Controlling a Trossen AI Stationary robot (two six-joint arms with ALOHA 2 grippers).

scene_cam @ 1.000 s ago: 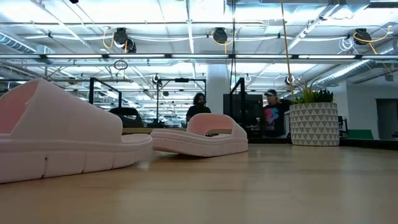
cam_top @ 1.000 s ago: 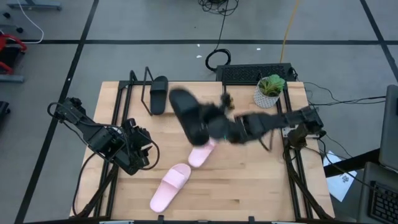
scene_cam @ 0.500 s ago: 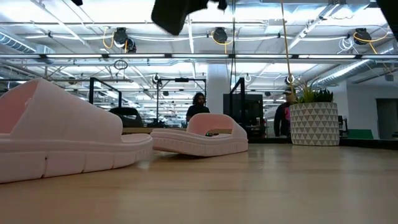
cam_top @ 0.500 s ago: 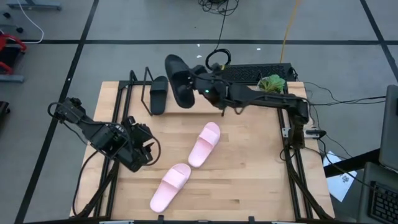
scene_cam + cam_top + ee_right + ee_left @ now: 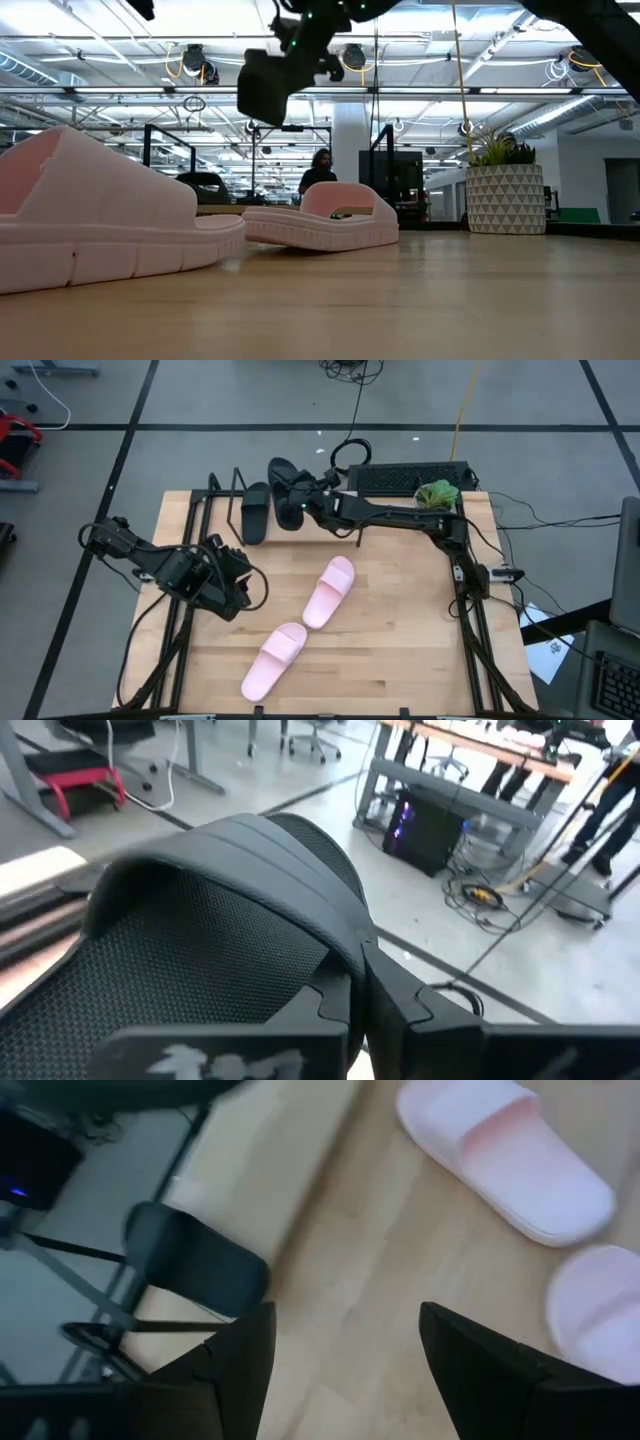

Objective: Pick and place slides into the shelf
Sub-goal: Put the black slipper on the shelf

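My right gripper [image 5: 306, 506] reaches to the table's far left and is shut on a matte black slide [image 5: 285, 490], held in the air beside the shelf; it also shows in the low view [image 5: 265, 85]. The other black slide [image 5: 257, 512] lies on the shelf's board between the black wire ends [image 5: 225, 495]. Two pale pink slides [image 5: 330, 592] [image 5: 273, 660] lie soles down on the table's middle. My left gripper [image 5: 237, 586] is open and empty, hovering left of the pink slides. My right gripper holds the black slide by its wide strap [image 5: 335, 945], at the strap's side edge, pinched between the two fingers [image 5: 400, 1005]. The fingers come from the table's right. The slide is lifted clear of the table and shelf, hanging below the gripper in the low view.
A potted plant [image 5: 435, 498] and a black keyboard [image 5: 410, 478] stand at the far right edge, under my right arm. The left wrist view shows the shelved black slide [image 5: 195, 1270] and both pink slides [image 5: 510, 1155] ahead of my open fingers.
My right gripper has carried the black slide from above the table's middle toward the far left, up to the shelf, then come down with it into the low view. My left gripper has shifted a little toward the table's middle.
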